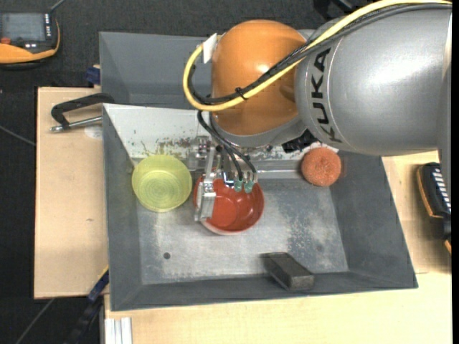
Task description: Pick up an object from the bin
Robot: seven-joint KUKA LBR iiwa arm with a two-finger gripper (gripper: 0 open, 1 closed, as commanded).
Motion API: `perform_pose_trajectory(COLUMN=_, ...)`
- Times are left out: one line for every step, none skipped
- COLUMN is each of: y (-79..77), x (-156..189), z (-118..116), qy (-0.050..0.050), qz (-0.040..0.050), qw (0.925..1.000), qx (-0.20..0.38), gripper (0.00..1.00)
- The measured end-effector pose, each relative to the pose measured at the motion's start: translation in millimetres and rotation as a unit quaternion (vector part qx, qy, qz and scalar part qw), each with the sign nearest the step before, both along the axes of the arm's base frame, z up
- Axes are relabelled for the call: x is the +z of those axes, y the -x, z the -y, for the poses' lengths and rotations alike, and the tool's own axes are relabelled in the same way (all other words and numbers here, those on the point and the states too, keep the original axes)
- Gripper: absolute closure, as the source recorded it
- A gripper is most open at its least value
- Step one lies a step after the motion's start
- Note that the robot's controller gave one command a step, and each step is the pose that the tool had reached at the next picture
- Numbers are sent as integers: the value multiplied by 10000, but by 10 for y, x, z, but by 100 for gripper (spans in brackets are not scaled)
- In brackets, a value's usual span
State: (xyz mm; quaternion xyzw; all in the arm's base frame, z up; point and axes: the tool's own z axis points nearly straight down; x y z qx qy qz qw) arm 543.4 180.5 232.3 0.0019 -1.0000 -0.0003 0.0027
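Grey scuffed metal forms the sloping walls and flat floor of the bin, and few things lie in it, two of them almost touching. Near the middle sits a red bowl, round and open side up. At its 9 o'clock, just beside it, stands a pale yellow-green cup with ringed sides. At its 2 o'clock, close to the back wall, rests a fuzzy orange ball. At about 5 o'clock, against the front wall, lies a dark grey block.

The arm reaches in from 3 o'clock, its orange cover hanging over the back of the bin. The gripper is low over the red bowl, at the bowl's 10 o'clock rim, with a silvery part of it right against that edge. Whether the fingers are spread, pressed together or pinching the rim I cannot tell, since the wrist and its cables hide the tips.

My judgement is that the step in hand is the grasp on the red bowl, taken by its rim. To do it well, the thin wall should sit squarely in the grip, one side inside the bowl and one outside, deep enough that the smooth, curved rim cannot slip out. The close should be firm but not crushing. The lift should go straight up, because the bowl will hang off-centre from one edge and may swing. Drifting toward 9 o'clock risks knocking the yellow-green cup, so the climb should stay clear of it.
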Motion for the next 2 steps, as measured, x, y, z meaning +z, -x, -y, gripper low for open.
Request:
perform_pose_trajectory(y=-570, x=-620, z=791, qy=17, qz=0, qw=9998, qx=207, gripper=0)
perform_pose_trajectory(y=-437, x=-1523, z=1463, qy=26, qz=-25, qw=9999, qx=-97, gripper=0)
